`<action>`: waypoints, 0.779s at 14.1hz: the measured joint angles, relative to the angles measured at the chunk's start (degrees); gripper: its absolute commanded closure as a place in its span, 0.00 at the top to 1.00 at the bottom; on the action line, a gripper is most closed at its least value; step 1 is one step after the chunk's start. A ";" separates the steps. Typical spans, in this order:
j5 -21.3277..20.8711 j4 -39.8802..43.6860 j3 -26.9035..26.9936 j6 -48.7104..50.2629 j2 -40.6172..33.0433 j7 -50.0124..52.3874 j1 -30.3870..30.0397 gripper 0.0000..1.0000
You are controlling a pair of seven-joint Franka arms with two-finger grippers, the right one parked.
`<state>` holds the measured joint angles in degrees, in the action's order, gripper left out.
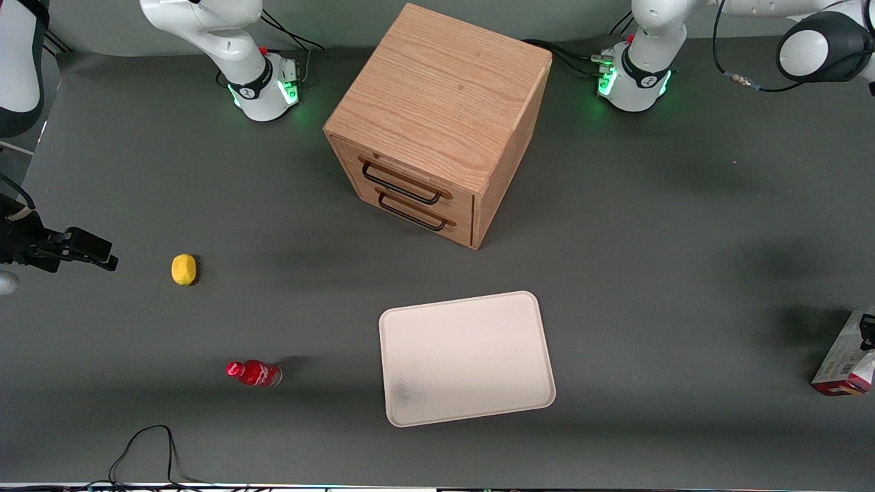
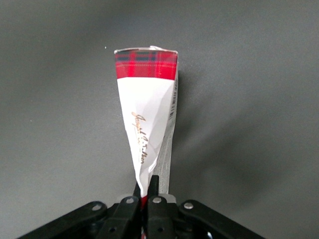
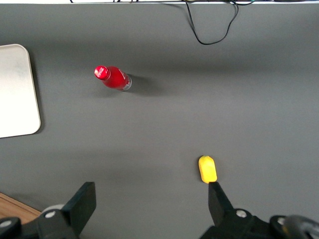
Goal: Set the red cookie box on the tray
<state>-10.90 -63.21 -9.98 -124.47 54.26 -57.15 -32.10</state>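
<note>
On the dark grey table [image 1: 649, 225], going from the parked arm's end: a yellow lemon-like object [image 1: 183, 268] lies alone. Nearer the front camera stands a small red bottle [image 1: 253, 373] with a red cap; its white label script is too small to read. In the middle stands a wooden cabinet [image 1: 437, 116] with two drawers and dark wire handles. In front of it, nearer the camera, lies the tray [image 1: 467, 357], pale cream, with a grey smudge at one corner.

At the working arm's end, at the frame's edge, is the red cookie box [image 1: 845, 355], well apart from the tray. Its pale side shows, with a red end low near the table; it seems to tilt, though it is partly cut off.

In the wrist view the red cookie box [image 2: 147, 124] runs lengthwise straight away from the gripper [image 2: 146, 188]. Its end away from the gripper carries a red tartan band; the white face bears gold cursive script, not clearly legible. The fingers [image 2: 155, 185] are pinched tight on the box's near end.
</note>
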 measured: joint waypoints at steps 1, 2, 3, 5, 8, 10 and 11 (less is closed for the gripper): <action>0.00 0.12 0.00 0.55 -0.13 0.00 0.00 0.00; 0.00 0.48 0.00 2.01 -0.39 0.00 0.00 0.00; 0.00 0.96 0.00 4.02 -0.97 0.00 0.01 0.00; 0.00 1.55 -0.02 8.21 -3.44 0.04 0.02 0.00; 0.04 1.86 -0.01 13.47 -8.68 3.00 0.02 0.00; 0.14 1.92 -0.05 15.84 -12.16 6.84 0.05 0.00; 0.39 1.94 -0.06 17.07 -13.73 9.18 0.11 0.00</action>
<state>-10.51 -61.26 -10.05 -107.40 40.53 -47.97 -31.99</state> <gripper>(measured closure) 0.974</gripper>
